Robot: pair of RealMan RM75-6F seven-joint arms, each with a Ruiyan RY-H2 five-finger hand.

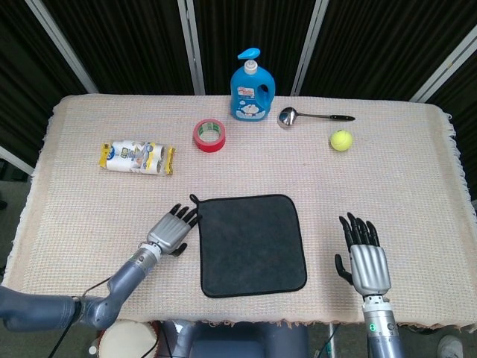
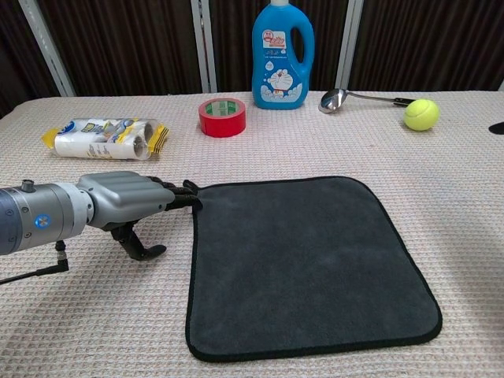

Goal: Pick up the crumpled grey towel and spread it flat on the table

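From the head view, the grey towel [image 1: 252, 244] lay flat and square on the counter [image 1: 89, 201], near the front edge and between the two arms. So I'd call the job pretty much done. The left robot hand [image 1: 171, 230] sat just beside the towel's upper left corner, fingers spread and holding nothing, with the tips right by the little hanging loop [image 1: 194, 199]. The right robot hand [image 1: 362, 257] hovered palm down well off to the other side, fingers apart, also empty. Along the back were a blue detergent bottle [image 1: 251, 88], a red tape roll [image 1: 209, 135], a ladle [image 1: 313, 116], a tennis ball [image 1: 341, 140] and a pack of rolled tissues [image 1: 137, 157].

The chest view got in much closer on the left robot hand [image 2: 130, 203]. Its fingertips [image 2: 187, 197] were at the towel's [image 2: 307, 260] hem, touching or nearly so, hard to say which. The thumb hung down onto the cloth-covered counter [image 2: 441, 173].

What could go wrong, I reckon: if those fingertips snag the hem or loop as the hand pulls back, the corner drags and folds over, and the flat spread is spoiled.

The chest view showed that fingertip-to-hem closeness, which the head view left vague. It missed the right robot hand except for a fingertip; only the head view had that one whole.
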